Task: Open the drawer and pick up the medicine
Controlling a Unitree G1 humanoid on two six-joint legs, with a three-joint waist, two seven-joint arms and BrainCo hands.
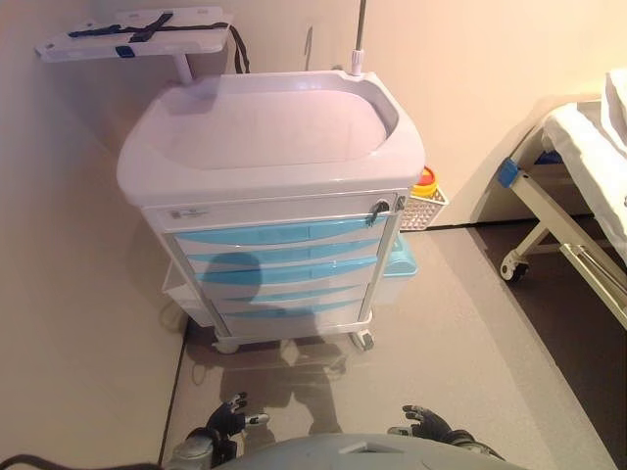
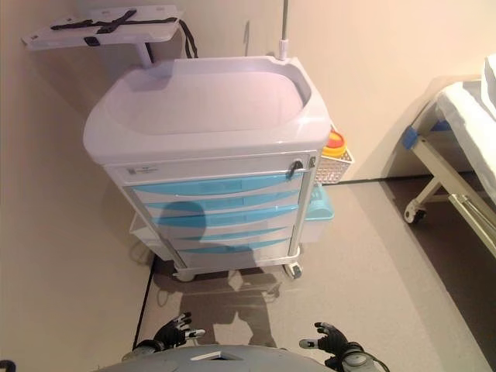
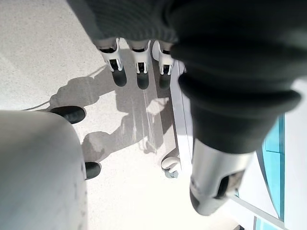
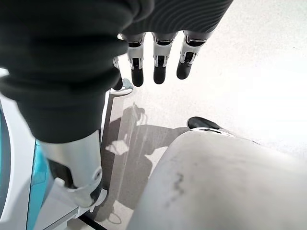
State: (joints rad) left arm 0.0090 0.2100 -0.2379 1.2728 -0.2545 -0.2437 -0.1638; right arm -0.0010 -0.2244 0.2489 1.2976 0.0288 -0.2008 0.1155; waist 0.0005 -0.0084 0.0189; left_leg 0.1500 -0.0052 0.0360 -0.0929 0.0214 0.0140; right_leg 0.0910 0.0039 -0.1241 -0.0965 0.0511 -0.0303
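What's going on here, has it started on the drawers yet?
Not yet. The medical cart stands ahead with all its blue drawers shut, and no medicine is in sight. The left hand and the right hand both hang low over the floor, short of the cart, fingers relaxed and holding nothing. A bed stands off to the robot's right.

White hospital bed [image 1: 588,186] cut off at right edge; closed blue-fronted cart drawers [image 1: 279,259] hide contents, medicine unseen.

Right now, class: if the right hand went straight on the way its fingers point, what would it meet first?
Probably the bare floor: the right hand hangs low, fingers straight, short of the cart.
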